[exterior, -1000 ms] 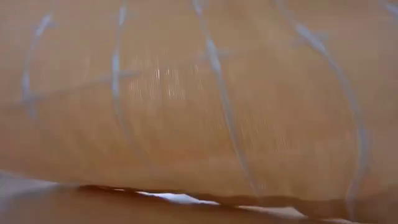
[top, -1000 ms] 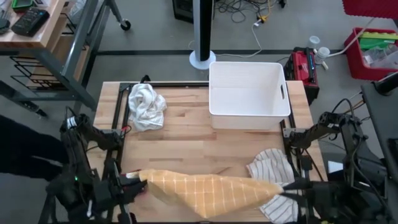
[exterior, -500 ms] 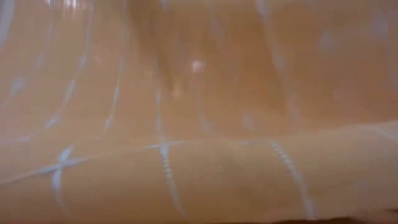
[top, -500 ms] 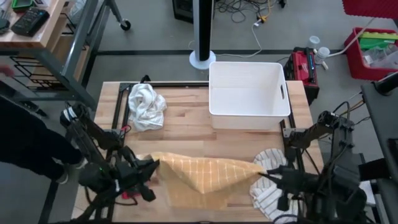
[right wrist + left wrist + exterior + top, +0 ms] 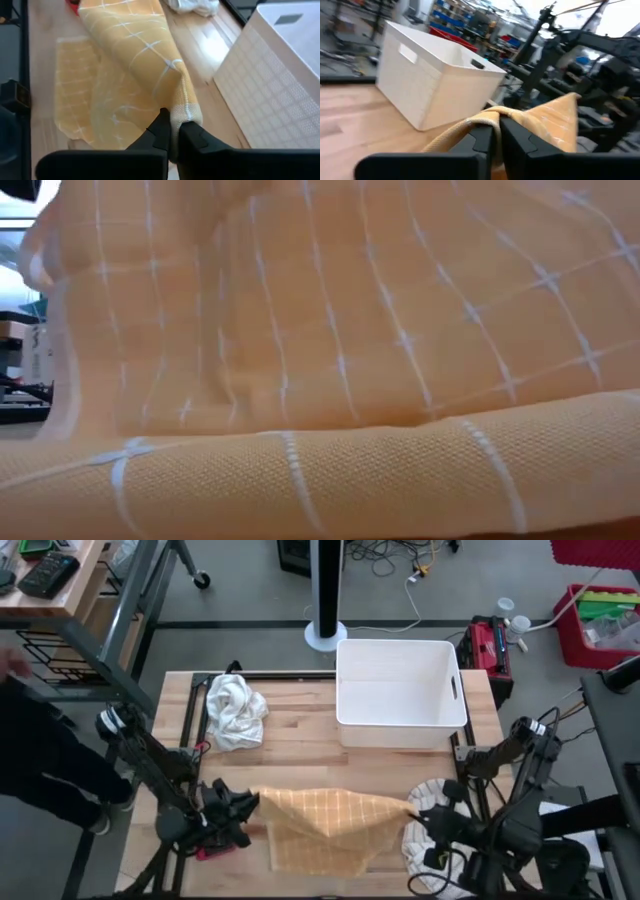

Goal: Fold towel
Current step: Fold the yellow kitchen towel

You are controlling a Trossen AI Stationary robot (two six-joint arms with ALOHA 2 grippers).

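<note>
Two hands share the work: from above, the left hand [image 5: 243,806] and the right hand [image 5: 412,817] each pinch a corner of the orange cotton towel with thin white check lines [image 5: 325,830], whose far edge is lifted between them while the near part lies flat on the pale wooden desk [image 5: 300,755]. I judge no fold begun yet, since the towel is still being lowered and spread out on the desk and all folds remain. On the same desk sit a white rectangular plastic bin [image 5: 400,692], a crumpled white cloth [image 5: 235,710] and a striped white cloth [image 5: 445,802] beside the right arm; a person in dark clothing [image 5: 40,765] stands at the left edge, with a red toolbox [image 5: 488,645] on the grey floor. At desk height the towel fills nearly everything, a doubled edge running along the bottom. From the left wrist, closed fingers [image 5: 515,135] clamp a bunched corner, shelving beyond the bin. From the right wrist, fingers [image 5: 192,137] clench the other corner above the flat layer.
</note>
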